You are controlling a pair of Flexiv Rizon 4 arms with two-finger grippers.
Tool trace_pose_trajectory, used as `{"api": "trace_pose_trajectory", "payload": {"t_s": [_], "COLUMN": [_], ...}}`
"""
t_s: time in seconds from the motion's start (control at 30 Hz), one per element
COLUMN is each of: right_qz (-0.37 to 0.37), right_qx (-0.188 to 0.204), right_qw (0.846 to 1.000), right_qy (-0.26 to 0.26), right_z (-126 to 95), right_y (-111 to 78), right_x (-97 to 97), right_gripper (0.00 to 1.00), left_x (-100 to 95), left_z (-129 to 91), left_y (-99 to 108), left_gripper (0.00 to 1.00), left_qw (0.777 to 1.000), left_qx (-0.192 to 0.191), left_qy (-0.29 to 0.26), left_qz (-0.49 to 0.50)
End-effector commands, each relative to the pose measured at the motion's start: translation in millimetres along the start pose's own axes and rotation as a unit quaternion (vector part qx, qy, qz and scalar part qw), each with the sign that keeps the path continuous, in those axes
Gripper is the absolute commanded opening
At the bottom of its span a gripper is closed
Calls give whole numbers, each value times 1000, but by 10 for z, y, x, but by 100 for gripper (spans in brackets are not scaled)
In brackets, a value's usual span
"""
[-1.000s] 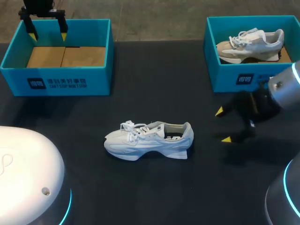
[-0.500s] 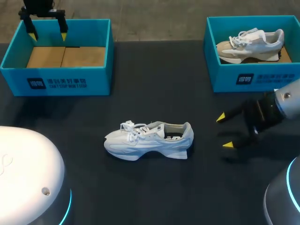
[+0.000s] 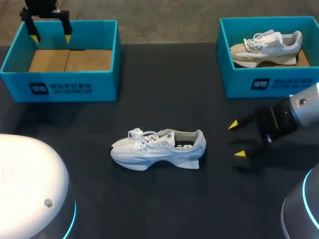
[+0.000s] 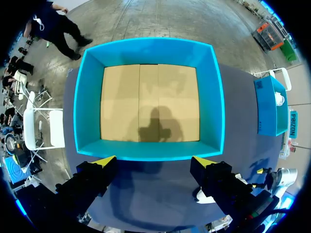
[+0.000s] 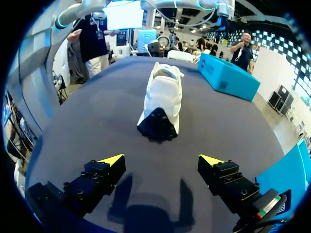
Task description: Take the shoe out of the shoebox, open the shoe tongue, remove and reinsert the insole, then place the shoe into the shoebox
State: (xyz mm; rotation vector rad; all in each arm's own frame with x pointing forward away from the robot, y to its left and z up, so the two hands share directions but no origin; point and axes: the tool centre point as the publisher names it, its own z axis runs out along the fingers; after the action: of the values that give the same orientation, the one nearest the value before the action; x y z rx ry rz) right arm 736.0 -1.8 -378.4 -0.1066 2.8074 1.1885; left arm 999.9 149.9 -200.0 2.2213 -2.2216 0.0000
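- Comparing with a second ago, my right gripper (image 3: 237, 139) has sunk a little toward the table (image 3: 174, 89); over the last half second it hardly shifts. Its fingers stand wide apart, gripping nothing.
- The white shoe (image 3: 159, 149) lies where it lay, on its sole mid-table, toe toward my left side. Its heel faces the right gripper, apart from it.
- My left gripper (image 3: 51, 37) has not moved: fingers spread, empty, at the far rim of the left shoebox (image 3: 60, 87).
- The shoe's mouth shows some print inside in the head view, but I cannot tell how the insole sits. My right arm is cut off at that view's edge.
- The right wrist view shows the shoe (image 5: 163, 97) heel-on, straight ahead of my right gripper (image 5: 162, 160).
- The left wrist view shows the left shoebox (image 4: 150, 51) from above, my left gripper (image 4: 154, 161) casting its shadow on the brown cardboard floor.
- Only the head view shows clearly the second shoe (image 3: 266, 47) lying in the right shoebox (image 3: 269, 82).
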Motion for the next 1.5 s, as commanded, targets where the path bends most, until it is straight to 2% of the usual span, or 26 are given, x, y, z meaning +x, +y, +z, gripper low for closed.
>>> {"api": "trace_pose_trajectory", "payload": {"t_s": [0.03, 0.57, 1.17, 1.5], "right_qz": [0, 5, 43, 46], "right_qx": [1, 3, 30, 25], "right_qw": [1000, 1000, 999, 999], "right_qy": [0, 2, -11, -2], "right_z": [5, 14, 430, 712], "right_y": [8, 17, 385, 515], "right_x": [1, -1, -48, -71], "right_gripper": [100, 100, 100, 100], "left_x": [0, 0, 0, 0], "left_z": [0, 0, 0, 0], "left_y": [-1, -1, -1, -1], "left_gripper": [100, 100, 100, 100], "left_qw": [1000, 1000, 1000, 1000], "left_qx": [0, 0, 0, 0], "left_qy": [0, 0, 0, 0], "left_qz": [0, 0, 0, 0]}}
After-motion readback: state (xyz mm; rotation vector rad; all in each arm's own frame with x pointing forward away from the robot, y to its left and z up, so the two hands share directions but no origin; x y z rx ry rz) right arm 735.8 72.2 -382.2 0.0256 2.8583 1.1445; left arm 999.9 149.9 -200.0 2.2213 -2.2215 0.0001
